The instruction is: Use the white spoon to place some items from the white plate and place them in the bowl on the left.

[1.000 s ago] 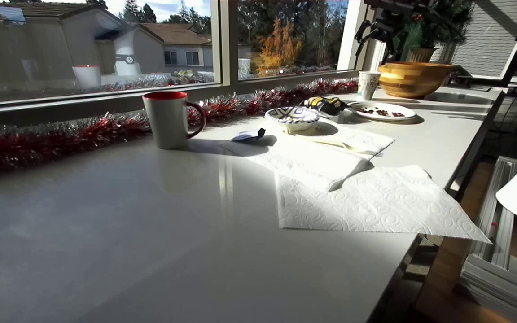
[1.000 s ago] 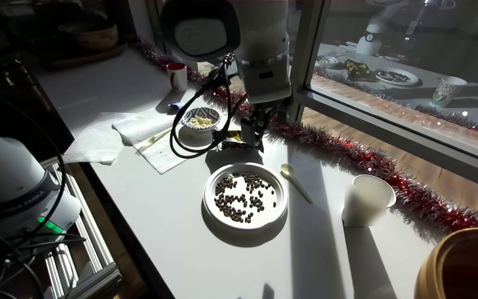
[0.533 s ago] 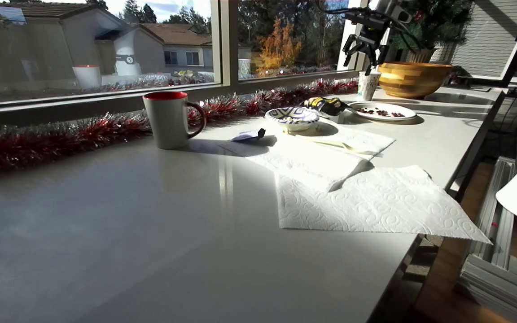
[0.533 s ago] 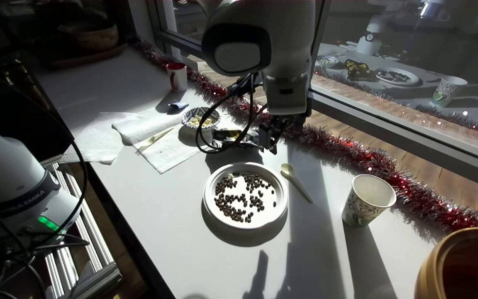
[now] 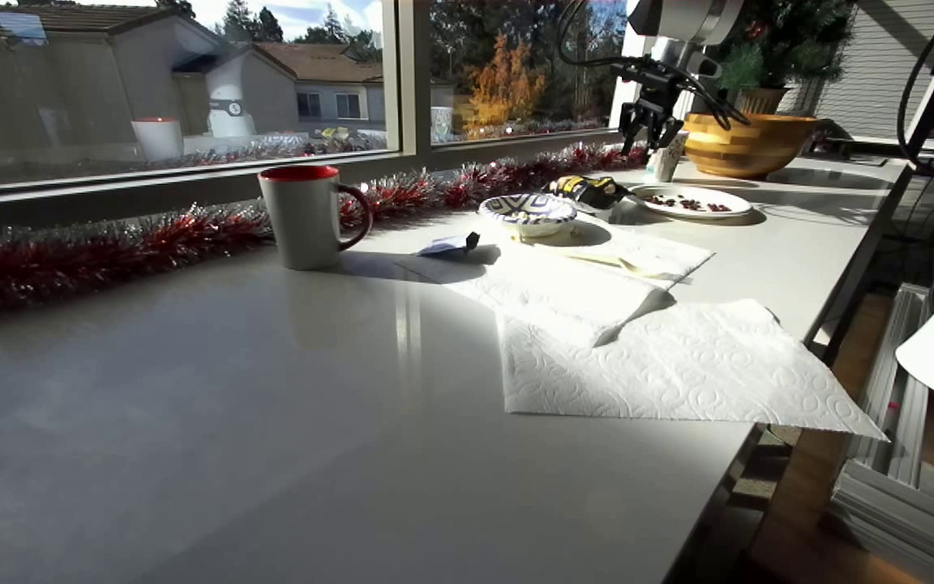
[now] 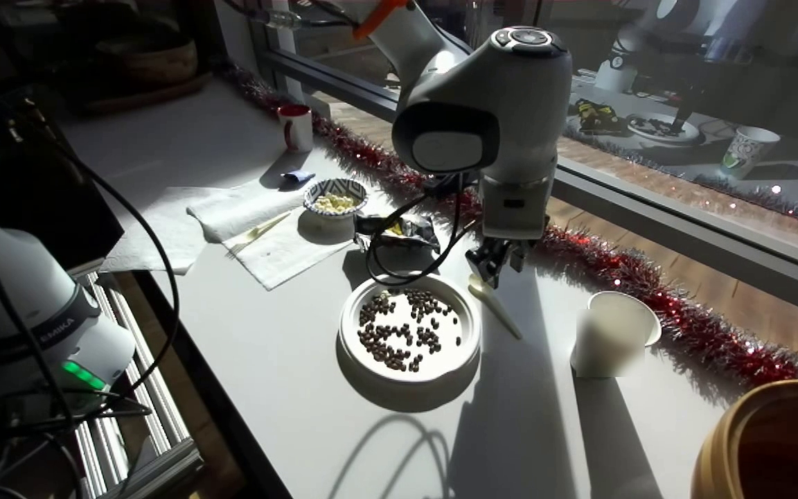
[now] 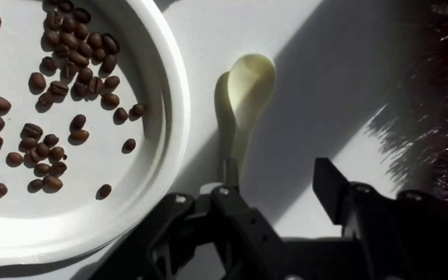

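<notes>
While the gripper (image 7: 276, 179) hung with its fingers spread above the pale spoon (image 7: 249, 97), which lay on the table (image 6: 274, 374) just beside the white plate (image 7: 180, 97), dark beans (image 7: 78, 59) dotted that plate and yellowish pieces (image 6: 334, 203) sat in the patterned bowl (image 6: 337, 186).

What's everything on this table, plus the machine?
Round plate: one, white, on table
Oval beans: many, brown, on plate
Smooth spoon: one, cream, beside plate
Crumpled packet: one, black-and-yellow, near plate
Zigzag-patterned bowl: one, blue-and-white, near packet
Chunks: several, pale yellow, in bowl
Paper towels: two, white, near bowl
Slim fork: one, cream, on towels
Tinsel garland: one, red-and-silver, by window
Handled mug: one, white-and-red, near garland
Small wrapper: one, bluish, near mug
Patterned cup: one, white, near garland
Wooden bowl: one, brown, near cup
Robot arm: one, white, overhead
Gripper: one, black, open near spoon
</notes>
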Robot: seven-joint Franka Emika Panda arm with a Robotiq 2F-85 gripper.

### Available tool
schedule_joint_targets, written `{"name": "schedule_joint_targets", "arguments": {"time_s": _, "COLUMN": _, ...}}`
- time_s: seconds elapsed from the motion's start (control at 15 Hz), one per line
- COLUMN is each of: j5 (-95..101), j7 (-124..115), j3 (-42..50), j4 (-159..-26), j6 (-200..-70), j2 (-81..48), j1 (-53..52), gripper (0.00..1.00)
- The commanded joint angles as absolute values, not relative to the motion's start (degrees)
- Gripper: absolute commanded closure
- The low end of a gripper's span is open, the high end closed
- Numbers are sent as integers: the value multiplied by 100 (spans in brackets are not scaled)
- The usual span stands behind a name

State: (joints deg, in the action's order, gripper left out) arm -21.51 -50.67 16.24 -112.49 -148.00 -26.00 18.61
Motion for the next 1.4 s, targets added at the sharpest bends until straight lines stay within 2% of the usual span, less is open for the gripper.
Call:
{"name": "schedule_joint_targets", "arguments": {"time_s": 0.0, "j5": -2247, "j7": -5261, "j3": 1685, "j4": -10685, "j6": -14485, "j2": -3074, "j1": 1962, "gripper": 61}}
{"name": "schedule_joint_targets", "arguments": {"time_s": 0.07, "j5": -2242, "j7": -5290, "j3": 1683, "j4": -10586, "j6": -14398, "j2": -3164, "j1": 1991, "gripper": 66}}
{"name": "schedule_joint_targets", "arguments": {"time_s": 0.13, "j5": -2212, "j7": -5328, "j3": 1704, "j4": -10523, "j6": -14307, "j2": -3222, "j1": 1999, "gripper": 61}}
{"name": "schedule_joint_targets", "arguments": {"time_s": 0.4, "j5": -2164, "j7": -5425, "j3": 1748, "j4": -10238, "j6": -13910, "j2": -3438, "j1": 2034, "gripper": 56}}
{"name": "schedule_joint_targets", "arguments": {"time_s": 0.47, "j5": -2168, "j7": -5427, "j3": 1743, "j4": -10182, "j6": -13824, "j2": -3480, "j1": 2050, "gripper": 52}}
{"name": "schedule_joint_targets", "arguments": {"time_s": 0.8, "j5": -2131, "j7": -5462, "j3": 1749, "j4": -9896, "j6": -13208, "j2": -3648, "j1": 2103, "gripper": 51}}
{"name": "schedule_joint_targets", "arguments": {"time_s": 0.93, "j5": -2208, "j7": -5418, "j3": 1713, "j4": -9817, "j6": -13221, "j2": -3729, "j1": 2148, "gripper": 55}}
{"name": "schedule_joint_targets", "arguments": {"time_s": 1.0, "j5": -2316, "j7": -5318, "j3": 1650, "j4": -9805, "j6": -13343, "j2": -3745, "j1": 2207, "gripper": 62}}
{"name": "schedule_joint_targets", "arguments": {"time_s": 1.07, "j5": -2352, "j7": -5287, "j3": 1624, "j4": -9779, "j6": -13372, "j2": -3768, "j1": 2236, "gripper": 62}}
{"name": "schedule_joint_targets", "arguments": {"time_s": 1.2, "j5": -2344, "j7": -5259, "j3": 1607, "j4": -9721, "j6": -13424, "j2": -3844, "j1": 2265, "gripper": 71}}
{"name": "schedule_joint_targets", "arguments": {"time_s": 1.33, "j5": -2316, "j7": -5269, "j3": 1603, "j4": -9662, "j6": -13403, "j2": -3919, "j1": 2288, "gripper": 70}}
